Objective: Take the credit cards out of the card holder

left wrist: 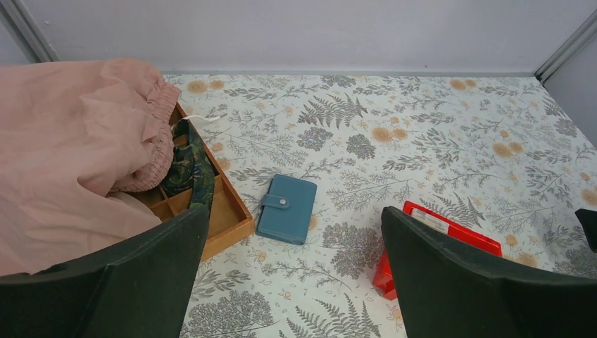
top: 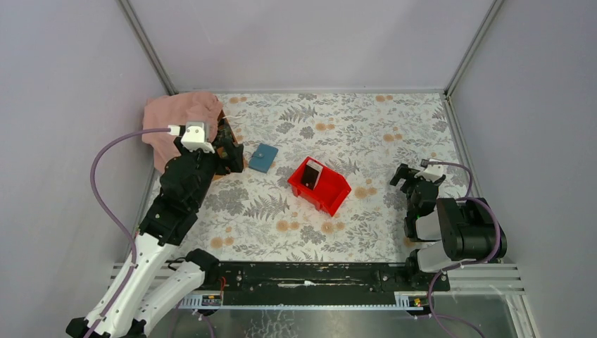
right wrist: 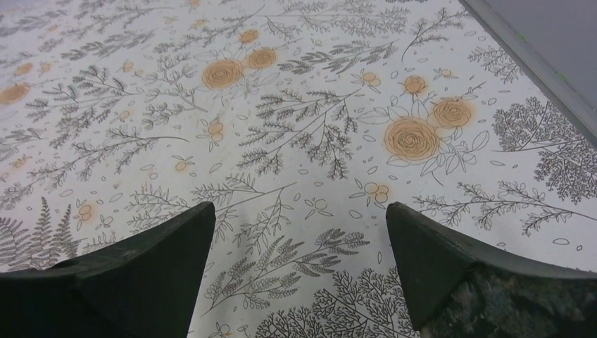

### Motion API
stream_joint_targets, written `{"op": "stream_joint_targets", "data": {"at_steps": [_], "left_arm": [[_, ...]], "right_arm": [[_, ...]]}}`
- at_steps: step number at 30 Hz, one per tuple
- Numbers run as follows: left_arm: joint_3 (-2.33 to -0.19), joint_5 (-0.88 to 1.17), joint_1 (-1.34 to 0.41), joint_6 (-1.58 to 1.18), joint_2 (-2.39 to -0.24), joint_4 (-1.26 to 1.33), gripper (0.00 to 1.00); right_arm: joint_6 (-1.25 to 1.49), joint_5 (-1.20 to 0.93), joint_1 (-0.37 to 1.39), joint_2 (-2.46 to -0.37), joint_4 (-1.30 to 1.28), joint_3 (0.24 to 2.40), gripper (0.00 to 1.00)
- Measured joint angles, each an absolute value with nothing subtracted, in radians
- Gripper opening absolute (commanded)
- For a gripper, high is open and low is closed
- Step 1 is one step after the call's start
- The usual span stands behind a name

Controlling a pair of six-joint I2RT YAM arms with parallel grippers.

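**A:** What does the overhead view give?

**B:** Both arms. The left hand [top: 231, 156] reaches out by the pink cloth [top: 179, 116], near the blue wallet [top: 263, 158]. The right hand [top: 407, 177] sits close to its own base, well apart. A black and white item leans inside the red bin [top: 336, 198], near the wallet on the flowered surface [top: 352, 127].

**A:** And the left wrist?

**B:** That hand is spread wide, holding nothing. The wallet lies flat, strap snapped shut, just beside a wooden tray [left wrist: 229, 215] partly under the cloth. The bin's inside is partly out of sight here.

**A:** Right wrist?

**B:** Spread wide too, empty, over bare surface.
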State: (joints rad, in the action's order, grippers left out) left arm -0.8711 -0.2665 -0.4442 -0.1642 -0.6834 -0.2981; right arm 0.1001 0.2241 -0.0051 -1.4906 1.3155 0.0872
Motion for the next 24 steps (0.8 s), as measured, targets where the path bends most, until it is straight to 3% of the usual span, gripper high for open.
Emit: {"op": "stream_joint_targets", "data": {"at_steps": [12,18,24], "left_arm": [[-0.851,-0.267,-0.444,-0.164,-0.698,-0.29,1.0],[-0.865,-0.234,-0.444,-0.163,-0.745,-0.299,1.0],[-0.881,-0.244,-0.444,-0.208,-0.74,-0.303,1.0]], "right_arm": [[0.102,0.224,-0.005,-1.467,1.359,0.068,1.0],[0.165,0.216,-0.006,-1.229,0.946,0.238,0.99],[0.422,0.176,-0.007,-1.221,0.617,0.475,0.97]]}}
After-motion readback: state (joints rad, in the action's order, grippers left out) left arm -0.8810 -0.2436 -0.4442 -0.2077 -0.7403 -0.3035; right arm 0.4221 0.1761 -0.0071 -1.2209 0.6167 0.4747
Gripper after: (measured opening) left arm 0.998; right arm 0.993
